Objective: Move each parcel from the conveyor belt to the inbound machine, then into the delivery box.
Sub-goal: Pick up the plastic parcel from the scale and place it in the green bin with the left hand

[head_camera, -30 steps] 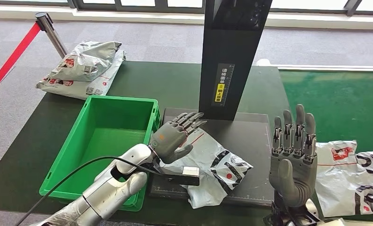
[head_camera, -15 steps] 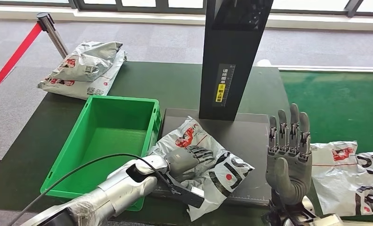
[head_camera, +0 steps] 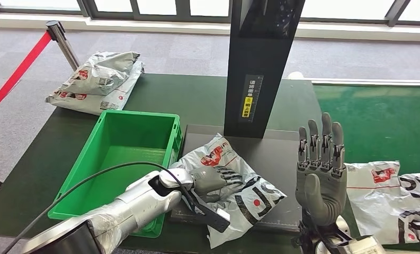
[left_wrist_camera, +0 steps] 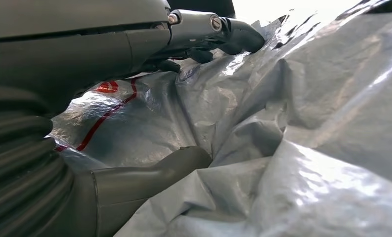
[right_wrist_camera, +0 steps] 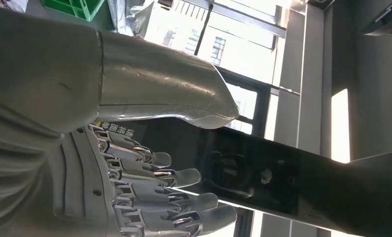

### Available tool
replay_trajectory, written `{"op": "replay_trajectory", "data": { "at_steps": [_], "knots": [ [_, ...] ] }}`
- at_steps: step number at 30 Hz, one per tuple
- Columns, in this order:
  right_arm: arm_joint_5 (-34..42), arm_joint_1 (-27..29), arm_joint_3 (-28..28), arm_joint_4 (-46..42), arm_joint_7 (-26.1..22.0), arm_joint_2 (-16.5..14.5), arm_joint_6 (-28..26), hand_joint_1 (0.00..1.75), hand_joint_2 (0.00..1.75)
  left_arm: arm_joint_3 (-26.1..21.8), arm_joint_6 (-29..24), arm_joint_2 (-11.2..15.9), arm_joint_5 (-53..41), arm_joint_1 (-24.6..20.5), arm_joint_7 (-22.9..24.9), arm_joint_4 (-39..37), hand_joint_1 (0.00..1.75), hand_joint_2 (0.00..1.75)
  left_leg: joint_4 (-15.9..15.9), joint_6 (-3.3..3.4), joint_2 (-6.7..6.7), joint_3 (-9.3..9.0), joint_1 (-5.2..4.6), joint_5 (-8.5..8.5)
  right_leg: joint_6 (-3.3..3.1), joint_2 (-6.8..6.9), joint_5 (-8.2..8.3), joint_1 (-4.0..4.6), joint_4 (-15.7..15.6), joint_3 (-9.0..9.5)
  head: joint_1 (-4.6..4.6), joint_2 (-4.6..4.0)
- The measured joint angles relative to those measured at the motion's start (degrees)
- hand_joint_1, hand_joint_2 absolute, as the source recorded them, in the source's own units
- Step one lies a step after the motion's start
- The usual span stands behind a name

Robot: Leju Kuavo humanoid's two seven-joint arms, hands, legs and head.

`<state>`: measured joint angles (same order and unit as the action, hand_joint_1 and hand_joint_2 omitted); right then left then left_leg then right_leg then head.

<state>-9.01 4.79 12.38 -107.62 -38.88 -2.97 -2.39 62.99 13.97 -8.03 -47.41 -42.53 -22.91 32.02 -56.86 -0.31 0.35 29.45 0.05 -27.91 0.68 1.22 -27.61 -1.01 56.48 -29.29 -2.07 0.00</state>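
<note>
A crumpled grey parcel (head_camera: pixel 239 182) with red and black print lies on the dark plate (head_camera: pixel 282 156) of the inbound machine, at the foot of its black column (head_camera: pixel 258 69). My left hand (head_camera: pixel 213 180) lies on the parcel's near left part and grips it. Up close, the fingers (left_wrist_camera: pixel 208 27) sit over a ridge of the parcel (left_wrist_camera: pixel 263 148) and the thumb (left_wrist_camera: pixel 149 173) presses into a fold. My right hand (head_camera: pixel 320 169) is held upright and open, palm bare, over the plate's right edge. A second grey parcel (head_camera: pixel 393 196) lies on the green conveyor belt (head_camera: pixel 382 121).
The green delivery box (head_camera: pixel 117 159) stands just left of the plate, with nothing in it. Several more grey parcels (head_camera: pixel 99 79) are piled at the table's far left corner. A red barrier tape and its post (head_camera: pixel 59 39) stand beyond.
My left hand came down from above the parcel onto it, and its fingers closed over the plastic. The right hand stayed raised and open. The view shifted slightly.
</note>
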Motion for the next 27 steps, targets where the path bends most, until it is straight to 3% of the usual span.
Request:
{"op": "replay_trajectory", "data": {
  "at_steps": [3, 6, 10, 15, 19, 27],
  "knots": [
    [0.3, -0.2, 0.0, 0.0, 0.0, 0.0, -0.2, 0.00, 1.75, 0.3, -2.1, -0.1, 0.2, -0.2, -1.5, -0.3, 1.75, 1.75, 0.0, -0.01, 0.00, 0.02, 0.00, 0.02, 0.00, 0.02, 0.00, 0.00, 0.0, -0.01, 0.01, 0.00],
    [1.1, -0.1, 0.1, 0.0, -0.2, 0.1, -0.7, 0.00, 1.75, 0.9, -8.9, 0.2, -0.3, 0.0, -2.3, 0.1, 1.75, 1.75, 0.0, -0.02, 0.00, -0.01, 0.00, 0.02, -0.01, -0.02, 0.02, 0.00, 0.0, -0.07, 0.01, 0.00],
    [1.9, 0.2, 0.1, 0.0, -0.5, 0.5, -1.1, 0.00, 1.75, 1.0, -19.3, 1.6, -2.5, 1.5, 0.2, 2.9, 1.75, 1.75, -0.1, -0.08, 0.02, -0.19, 0.00, 0.12, -0.02, -0.08, 0.10, 0.00, 0.1, -0.37, 0.01, 0.00],
    [2.0, 0.3, 0.1, 0.0, -0.5, 0.6, -1.0, 0.00, 1.75, 1.0, -22.3, 2.3, -3.7, 2.2, 1.5, 4.4, 1.75, 1.75, -0.1, -0.10, 0.04, -0.10, 0.00, 0.14, -0.02, -0.12, 0.13, 0.00, 0.1, -0.48, 0.01, 0.00],
    [2.6, 0.7, 0.1, -0.1, -0.4, 1.1, -1.0, 0.00, 1.75, 0.5, -31.4, 6.2, -12.6, 6.0, 7.3, 13.9, 1.75, 1.75, 0.0, -0.11, 0.12, 0.17, 0.00, 0.14, -0.03, -0.19, 0.15, 0.01, 0.1, -0.85, 0.00, 0.00],
    [2.6, 1.7, 0.1, -0.6, -0.2, 1.1, -1.0, 0.00, 1.75, -0.8, -33.6, 7.9, -16.4, 9.6, 8.4, 20.8, 1.75, 1.75, 0.0, -0.13, 0.15, 0.34, 0.00, 0.15, -0.04, -0.21, 0.15, 0.02, 0.1, -1.05, 0.01, 0.00]
  ]
}}
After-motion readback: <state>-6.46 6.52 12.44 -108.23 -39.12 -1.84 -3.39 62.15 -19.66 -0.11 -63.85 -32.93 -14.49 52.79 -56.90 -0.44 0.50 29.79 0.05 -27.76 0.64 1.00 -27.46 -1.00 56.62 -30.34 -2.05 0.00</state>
